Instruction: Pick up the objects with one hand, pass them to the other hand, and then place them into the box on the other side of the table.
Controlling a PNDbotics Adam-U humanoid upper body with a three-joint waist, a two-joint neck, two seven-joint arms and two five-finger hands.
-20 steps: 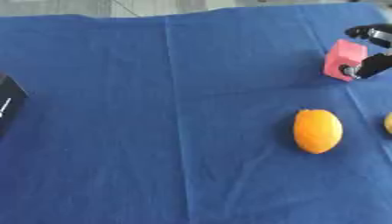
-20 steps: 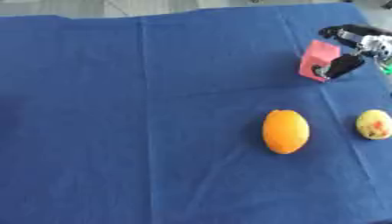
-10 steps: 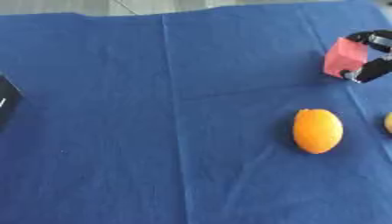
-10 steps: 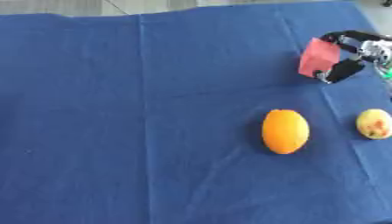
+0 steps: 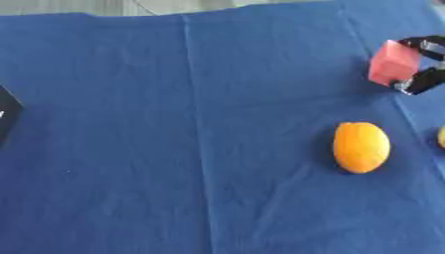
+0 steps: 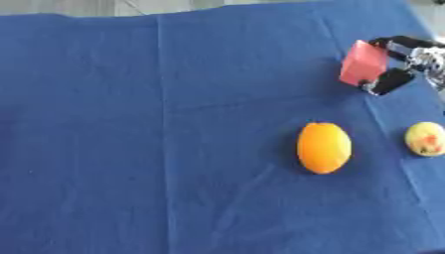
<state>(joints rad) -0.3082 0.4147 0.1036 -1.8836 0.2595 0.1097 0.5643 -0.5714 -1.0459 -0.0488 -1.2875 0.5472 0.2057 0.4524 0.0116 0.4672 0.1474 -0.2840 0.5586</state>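
My right hand (image 6: 407, 62) comes in from the upper right, its fingers and thumb pinched on a pink block (image 6: 362, 63) held just over the blue cloth. An orange oval fruit (image 6: 323, 147) lies on the cloth below the block. A small yellow-green fruit with a red patch (image 6: 425, 139) sits near the right edge. A black box (image 5: 7, 115) shows only as a corner at the left edge of the left eye view. My left hand appears in no view.
The blue tablecloth (image 5: 191, 149) covers the whole table, with a crease running down its middle. The far table edge (image 6: 217, 7) shows at the top.
My right hand has kept hold of the pink block, moving slightly down and sideways. The fruits have stayed put.
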